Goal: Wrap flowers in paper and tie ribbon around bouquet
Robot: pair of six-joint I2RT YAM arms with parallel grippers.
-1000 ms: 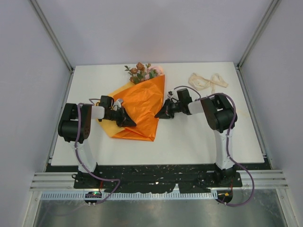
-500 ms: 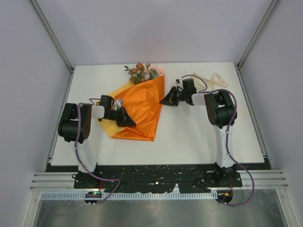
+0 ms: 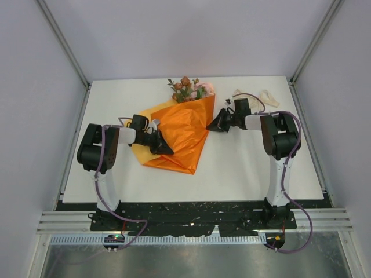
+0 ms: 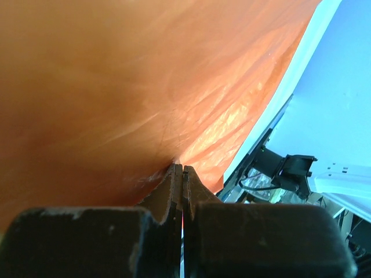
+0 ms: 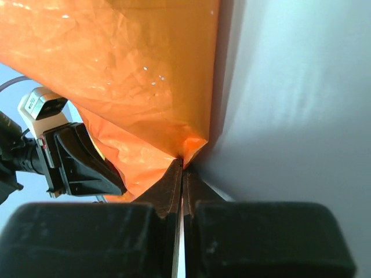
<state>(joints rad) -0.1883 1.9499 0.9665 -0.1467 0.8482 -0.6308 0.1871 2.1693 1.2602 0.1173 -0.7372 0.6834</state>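
white table [image 3: 243, 168], grey walls [image 3: 191, 35] — metal rails [image 3: 58, 223]

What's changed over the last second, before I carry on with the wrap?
The right tool moved toward the flowers along the right edge of the paper and now pinches it. The bouquet and the left tool, shut on the paper, shifted right. The ribbon stayed at the far right.

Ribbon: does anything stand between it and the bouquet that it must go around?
Yes. The right gripper, shut on the edge of the paper, and its wrist lie between the ribbon and the bouquet. Nothing else visible does.
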